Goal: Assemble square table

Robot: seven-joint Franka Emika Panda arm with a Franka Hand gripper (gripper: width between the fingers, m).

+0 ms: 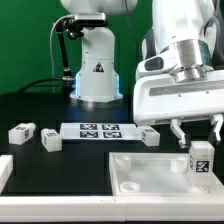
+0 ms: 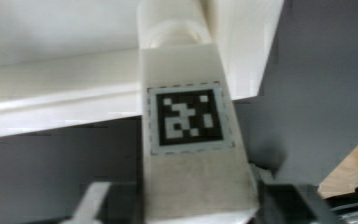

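The square tabletop (image 1: 150, 172) lies with its recessed underside up at the front of the exterior view's right. One tagged white leg (image 1: 200, 160) stands upright at its near right corner. My gripper (image 1: 197, 135) hangs right above that leg. In the wrist view the leg (image 2: 190, 120) runs from between my fingers (image 2: 108, 202) to the tabletop's rim (image 2: 51, 85). The gripper (image 2: 197, 200) is shut on the leg, with the dark pads against both its sides. Three loose legs lie on the black table: two at the left (image 1: 22, 131) (image 1: 50, 140) and one near the middle (image 1: 150, 135).
The marker board (image 1: 98, 130) lies flat between the loose legs. The white domed robot base (image 1: 95, 65) stands behind it. A white edge (image 1: 4, 172) shows at the front left. A tan surface (image 2: 354, 175) shows beside the fingers in the wrist view.
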